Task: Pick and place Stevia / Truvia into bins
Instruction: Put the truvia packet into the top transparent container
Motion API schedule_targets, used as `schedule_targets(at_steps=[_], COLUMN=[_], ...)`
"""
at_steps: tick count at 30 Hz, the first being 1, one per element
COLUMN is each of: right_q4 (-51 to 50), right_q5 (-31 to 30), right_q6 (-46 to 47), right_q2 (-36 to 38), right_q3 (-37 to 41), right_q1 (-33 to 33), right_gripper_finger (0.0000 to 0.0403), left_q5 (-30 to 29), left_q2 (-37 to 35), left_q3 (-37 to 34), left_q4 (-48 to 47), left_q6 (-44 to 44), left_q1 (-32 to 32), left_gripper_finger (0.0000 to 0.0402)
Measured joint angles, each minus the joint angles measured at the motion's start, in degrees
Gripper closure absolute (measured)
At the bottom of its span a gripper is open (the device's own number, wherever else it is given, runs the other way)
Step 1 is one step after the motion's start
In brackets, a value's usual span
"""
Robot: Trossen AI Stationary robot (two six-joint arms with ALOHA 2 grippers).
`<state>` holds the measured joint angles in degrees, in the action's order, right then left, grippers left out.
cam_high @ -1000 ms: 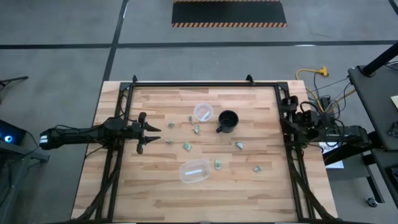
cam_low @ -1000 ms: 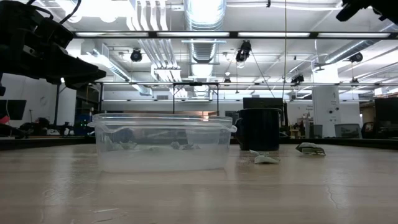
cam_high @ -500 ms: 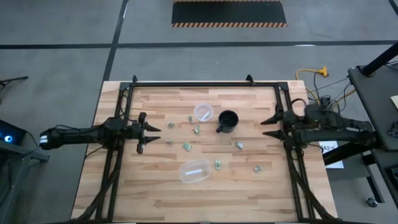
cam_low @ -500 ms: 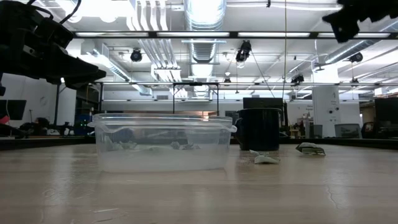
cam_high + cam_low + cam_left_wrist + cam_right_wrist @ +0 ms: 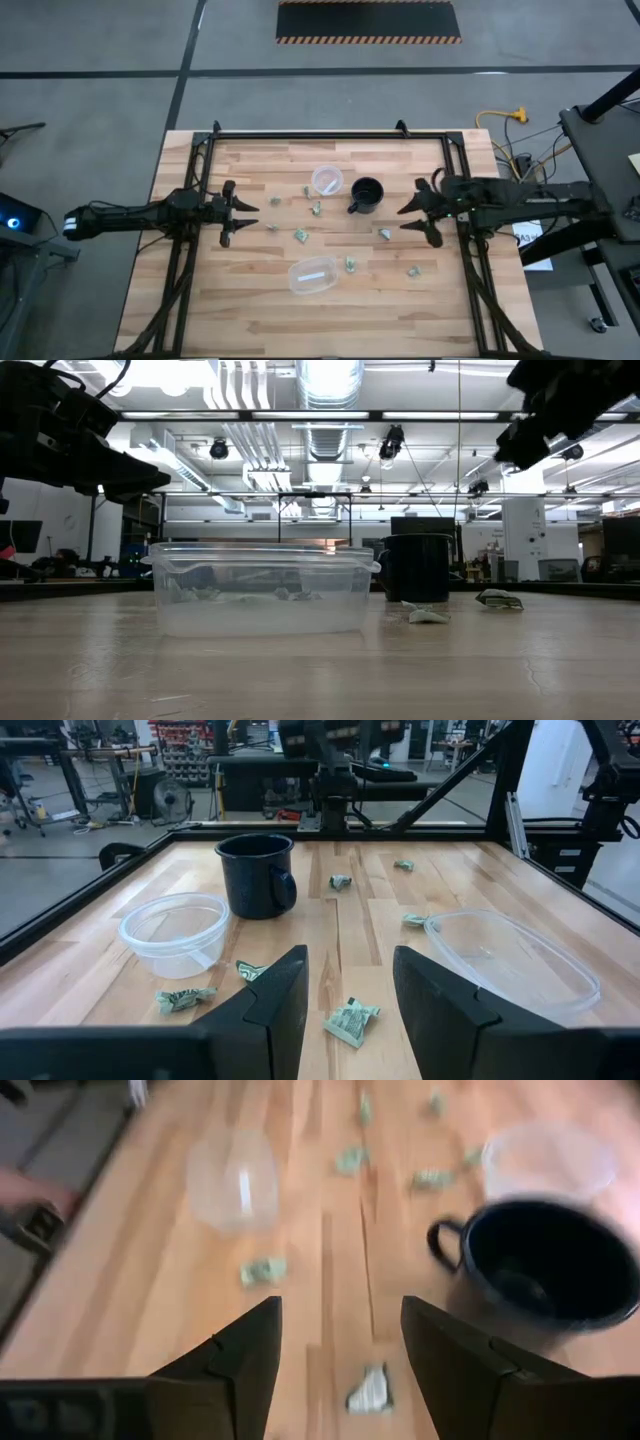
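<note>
Several small green-and-white Stevia packets [image 5: 300, 235] lie flat and scattered on the wooden table; one [image 5: 385, 233] lies just ahead of my right gripper. The bin, a small round clear cup [image 5: 327, 180], stands next to the black mug [image 5: 367, 194]. My right gripper [image 5: 404, 219] hovers open above the table to the right of the mug, slanting down, with a packet [image 5: 372, 1390] showing between its fingers, below them. My left gripper [image 5: 250, 214] waits open and level at the left side, nothing between its fingers; the nearest packet [image 5: 352, 1020] lies ahead of it.
A larger oval clear tub [image 5: 313, 275] stands nearer the front edge, with packets [image 5: 351, 264] beside it. A black metal frame [image 5: 330, 135] runs along the table's far edge and sides. Bare wood lies along the near edge.
My right gripper has swung out from its folded place at the table's right edge toward the mug, tipping forward and down until it slants at the table, with its fingers apart. The left arm and all the packets have kept still.
</note>
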<state>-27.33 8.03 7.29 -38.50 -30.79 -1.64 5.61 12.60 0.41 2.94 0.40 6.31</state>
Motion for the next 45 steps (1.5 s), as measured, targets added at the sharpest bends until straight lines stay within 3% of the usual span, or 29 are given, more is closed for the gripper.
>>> schedule_targets(at_steps=[22,45], right_q4=[-0.1,10.2], right_q5=[-2.3,-5.3], right_q6=[-2.8,-7.5], right_q2=[-22.8,-42.9], right_q3=[-0.7,-0.8], right_q1=[0.0,-0.1], right_gripper_finger=[0.0207,0.0207], left_q5=[0.0,0.0], left_q2=[0.0,0.0], left_q3=[0.0,0.0], left_q4=[0.0,0.0], left_q6=[0.0,0.0], left_q1=[0.0,0.0], left_gripper_finger=[0.0269,0.0269])
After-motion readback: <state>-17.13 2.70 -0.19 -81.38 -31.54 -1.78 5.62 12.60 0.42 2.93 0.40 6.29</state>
